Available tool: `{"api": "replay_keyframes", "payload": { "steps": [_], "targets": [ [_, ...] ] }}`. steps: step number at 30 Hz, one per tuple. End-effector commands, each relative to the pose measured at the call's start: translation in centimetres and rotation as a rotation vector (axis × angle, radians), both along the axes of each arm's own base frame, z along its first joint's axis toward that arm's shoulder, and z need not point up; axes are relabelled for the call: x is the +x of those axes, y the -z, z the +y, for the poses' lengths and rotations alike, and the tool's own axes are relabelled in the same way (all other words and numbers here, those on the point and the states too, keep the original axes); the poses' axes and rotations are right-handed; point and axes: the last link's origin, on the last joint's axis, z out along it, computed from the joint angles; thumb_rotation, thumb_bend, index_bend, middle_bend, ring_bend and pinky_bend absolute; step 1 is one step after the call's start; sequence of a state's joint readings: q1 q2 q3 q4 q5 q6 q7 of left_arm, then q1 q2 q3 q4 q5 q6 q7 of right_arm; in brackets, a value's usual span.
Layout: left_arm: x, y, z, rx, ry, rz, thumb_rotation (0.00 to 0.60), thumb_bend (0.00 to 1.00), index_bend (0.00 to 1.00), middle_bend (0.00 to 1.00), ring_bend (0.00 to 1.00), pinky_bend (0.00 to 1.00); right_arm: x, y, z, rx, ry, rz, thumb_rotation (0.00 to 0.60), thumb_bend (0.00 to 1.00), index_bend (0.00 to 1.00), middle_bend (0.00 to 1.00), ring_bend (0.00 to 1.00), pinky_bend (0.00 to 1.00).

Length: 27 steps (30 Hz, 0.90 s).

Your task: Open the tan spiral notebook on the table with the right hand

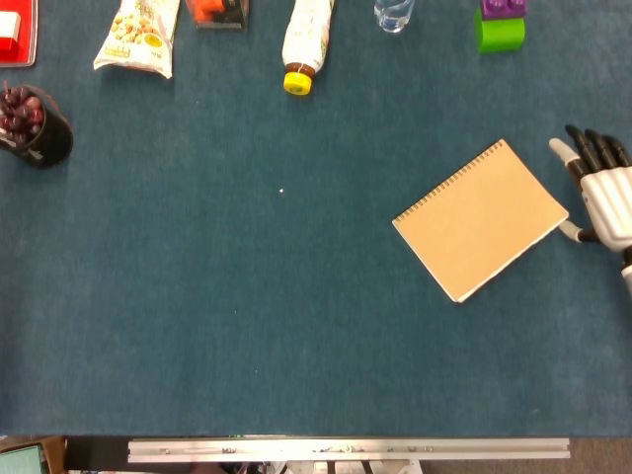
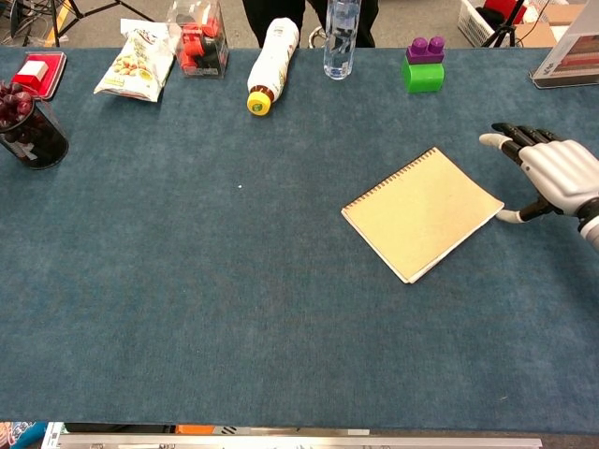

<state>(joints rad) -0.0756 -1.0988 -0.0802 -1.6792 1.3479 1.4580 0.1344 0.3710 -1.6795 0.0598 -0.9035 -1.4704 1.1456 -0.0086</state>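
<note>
- One tan spiral-bound notebook point(image 1: 481, 219) lies closed and askew on the blue felt table point(image 1: 247, 326), right of centre, coil edge toward the upper left.
- The white-and-black right hand point(image 1: 602, 197) sits just beside its right corner, fingers spread, holding nothing; thumb tip at the cover's edge.
- The left hand is out of sight.

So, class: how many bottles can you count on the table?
2, both at the far edge: a white bottle with a yellow cap lying on its side, and a clear bottle upright just right of it, its top cut off.
</note>
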Motion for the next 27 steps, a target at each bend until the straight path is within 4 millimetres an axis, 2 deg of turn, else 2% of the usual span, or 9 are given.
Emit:
{"api": "replay_keyframes", "payload": {
  "steps": [1,27],
  "targets": [
    [0.0,0.0,0.0,0.002,0.001,-0.001,0.600,0.24,0.47,0.30,0.24,0.37,0.0,0.1,-0.3,-0.002,0.002,0.001,0.600,0.12,0.13,0.02,0.00,0.10],
    [-0.1,0.0,0.1,-0.002,-0.002,-0.004,0.600,0.24,0.47,0.30,0.25,0.37,0.2,0.1,-2.7,-0.086,0.019,-0.023,0.600,0.13,0.13,0.02,0.00,0.10]
  ]
}}
